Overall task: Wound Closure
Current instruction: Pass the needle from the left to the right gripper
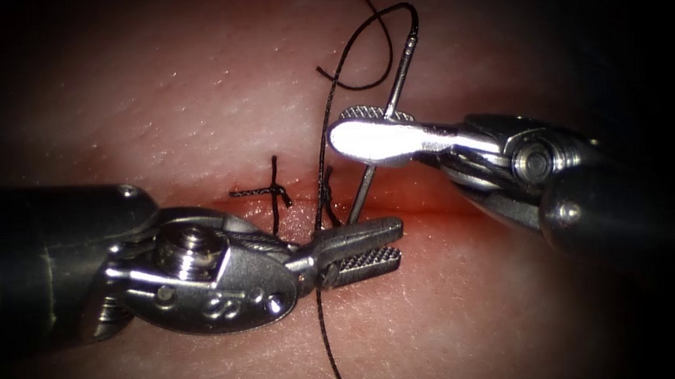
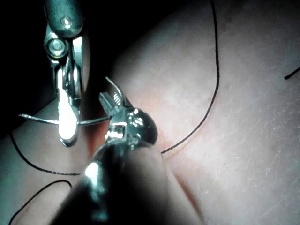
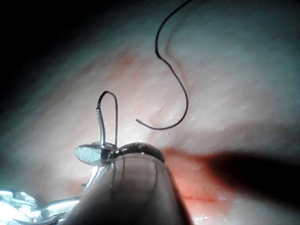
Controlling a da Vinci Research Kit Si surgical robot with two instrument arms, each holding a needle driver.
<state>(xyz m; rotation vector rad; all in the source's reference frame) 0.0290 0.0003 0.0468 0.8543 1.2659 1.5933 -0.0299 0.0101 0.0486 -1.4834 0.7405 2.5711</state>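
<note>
- We see the right tool (image 1: 369,139) reaching in level from the right, jaws clamped on the needle (image 1: 384,123) near its thread end, above the cut (image 1: 429,201).
- The left tool (image 1: 370,249) lies level below it, jaws apart, holding nothing.
- The needle's tip is at the left tool's jaws, clear of the tissue.
- Our right wrist view shows the thread (image 3: 180,93) looping off the needle's tail.

Showing are two needle drivers (image 1: 359,249) (image 1: 373,135), one curved needle (image 1: 394,96), one thread (image 1: 322,175), two tied stitches (image 1: 275,191) (image 1: 327,184).
</note>
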